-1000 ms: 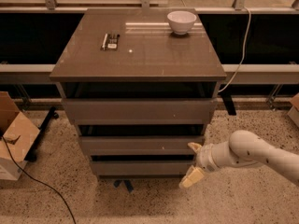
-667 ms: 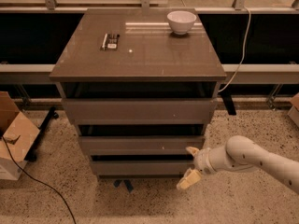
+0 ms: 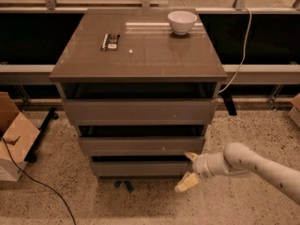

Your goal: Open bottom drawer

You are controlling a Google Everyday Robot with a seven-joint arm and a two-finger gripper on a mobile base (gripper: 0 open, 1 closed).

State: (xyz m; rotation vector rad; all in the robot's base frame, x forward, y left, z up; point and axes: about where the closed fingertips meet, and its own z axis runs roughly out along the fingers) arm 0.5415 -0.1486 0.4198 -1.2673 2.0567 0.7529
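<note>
The bottom drawer (image 3: 140, 168) is the lowest and narrowest front of the grey-brown cabinet (image 3: 140, 55), with a dark gap above it. My gripper (image 3: 187, 169) comes in from the right on a white arm (image 3: 253, 165) and sits at the drawer's right end. Its fingers (image 3: 186, 183) are spread apart, one near the drawer's top right corner, the other lower by the floor. Nothing is held between them.
A white bowl (image 3: 182, 21) and a small dark object (image 3: 110, 41) lie on the cabinet top. A cardboard box (image 3: 14, 137) and a black cable (image 3: 42, 186) are on the speckled floor at left. A white cable (image 3: 239, 55) hangs at right.
The gripper has moved a little left, closer to the right end of the bottom drawer. The drawers look unmoved.
</note>
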